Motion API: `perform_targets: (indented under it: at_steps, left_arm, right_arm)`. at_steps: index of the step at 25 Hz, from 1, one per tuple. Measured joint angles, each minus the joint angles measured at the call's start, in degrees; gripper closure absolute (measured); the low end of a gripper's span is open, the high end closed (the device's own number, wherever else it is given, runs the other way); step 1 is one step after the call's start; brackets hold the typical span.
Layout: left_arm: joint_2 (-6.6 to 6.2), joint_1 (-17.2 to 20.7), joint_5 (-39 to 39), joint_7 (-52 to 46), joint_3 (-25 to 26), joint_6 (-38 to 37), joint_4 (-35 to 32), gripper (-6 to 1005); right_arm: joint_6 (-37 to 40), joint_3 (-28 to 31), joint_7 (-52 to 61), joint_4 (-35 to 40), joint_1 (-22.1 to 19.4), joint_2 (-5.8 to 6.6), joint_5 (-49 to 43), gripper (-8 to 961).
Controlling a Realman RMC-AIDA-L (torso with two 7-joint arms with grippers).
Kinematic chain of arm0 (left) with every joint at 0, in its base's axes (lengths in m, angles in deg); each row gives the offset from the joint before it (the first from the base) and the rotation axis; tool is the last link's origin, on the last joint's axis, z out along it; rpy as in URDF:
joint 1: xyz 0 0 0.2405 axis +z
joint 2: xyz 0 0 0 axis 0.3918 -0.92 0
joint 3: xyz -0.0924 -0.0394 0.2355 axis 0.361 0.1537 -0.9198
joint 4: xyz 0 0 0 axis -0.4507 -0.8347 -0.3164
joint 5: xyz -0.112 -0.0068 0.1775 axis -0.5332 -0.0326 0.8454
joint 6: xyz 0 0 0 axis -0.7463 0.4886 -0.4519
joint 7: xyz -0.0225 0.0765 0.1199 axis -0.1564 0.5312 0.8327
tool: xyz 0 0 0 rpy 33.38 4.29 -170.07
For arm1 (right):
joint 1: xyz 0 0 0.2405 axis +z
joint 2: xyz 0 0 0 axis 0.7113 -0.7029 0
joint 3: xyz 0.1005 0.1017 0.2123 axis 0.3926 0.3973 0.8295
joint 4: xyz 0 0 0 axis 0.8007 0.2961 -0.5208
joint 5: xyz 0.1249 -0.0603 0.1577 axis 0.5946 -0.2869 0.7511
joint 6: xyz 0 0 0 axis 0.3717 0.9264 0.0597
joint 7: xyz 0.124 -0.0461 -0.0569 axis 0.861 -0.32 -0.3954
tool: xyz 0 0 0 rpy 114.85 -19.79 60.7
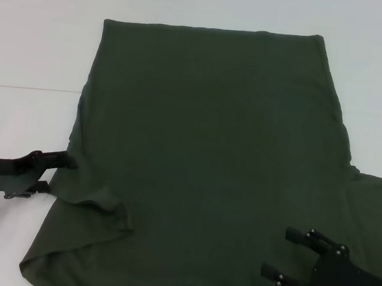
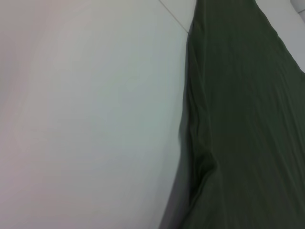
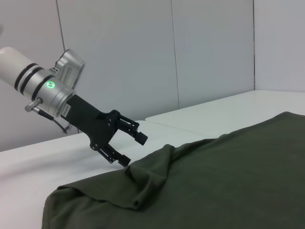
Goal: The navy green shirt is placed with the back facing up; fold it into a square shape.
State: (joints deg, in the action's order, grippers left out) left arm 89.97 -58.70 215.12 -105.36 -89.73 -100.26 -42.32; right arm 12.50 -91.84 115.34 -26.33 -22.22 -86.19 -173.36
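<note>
The navy green shirt (image 1: 211,138) lies spread flat on the white table (image 1: 32,49), far larger than both grippers. Its near left part is turned inward in a loose rumpled fold (image 1: 108,206). My left gripper (image 1: 60,174) sits at the shirt's left edge, open, with nothing between its fingers; the right wrist view shows the left gripper (image 3: 134,150) just beside the raised cloth (image 3: 157,167). My right gripper (image 1: 278,251) hovers open over the shirt's near right part. In the left wrist view only the shirt's edge (image 2: 238,119) appears beside bare table.
The shirt's right sleeve (image 1: 377,196) spreads out toward the table's right side. A seam line (image 1: 22,87) crosses the tabletop on the left. Pale wall panels (image 3: 190,47) stand behind the table in the right wrist view.
</note>
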Motion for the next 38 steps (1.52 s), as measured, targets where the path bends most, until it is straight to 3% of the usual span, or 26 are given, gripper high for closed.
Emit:
perform_targets:
  at_steps: [8, 13, 20, 23, 26, 28, 38]
  left_arm:
    - [-0.05, -0.16, -0.01, -0.15, 0.24, 0.0, 0.0, 116]
    - [-1.03, 0.16, -0.02, -2.12, 0.21, -1.3, -0.27, 116]
    - [-3.13, 0.16, -0.07, -7.71, 2.22, -15.01, -0.35, 116]
    - [-2.47, 0.2, -0.5, -9.22, 3.98, -18.11, -0.11, 117]
    - [-0.5, 0.35, -0.61, -9.7, 4.42, -17.54, 0.25, 117]
    - [0.17, 0.41, -0.62, -9.7, 4.66, -17.02, 0.57, 117]
    - [0.67, 1.7, -0.66, -10.16, 5.53, -13.02, 3.12, 125]
  right_arm:
    - [0.03, 0.0, 0.0, 0.04, -0.06, 0.0, 0.0, 68]
    - [0.04, 0.0, 0.0, 0.14, -0.11, 0.0, 0.0, 68]
    - [0.08, 0.0, 0.0, 0.37, -0.24, 0.0, 0.0, 68]
    - [0.09, 0.0, 0.0, 0.37, -0.14, 0.0, 0.0, 68]
    - [0.09, 0.0, 0.0, 0.37, -0.09, 0.0, 0.0, 69]
    - [0.09, 0.0, 0.0, 0.37, -0.1, 0.02, 0.0, 69]
    - [0.14, 0.03, 0.0, 0.44, -0.35, 0.08, 0.0, 68]
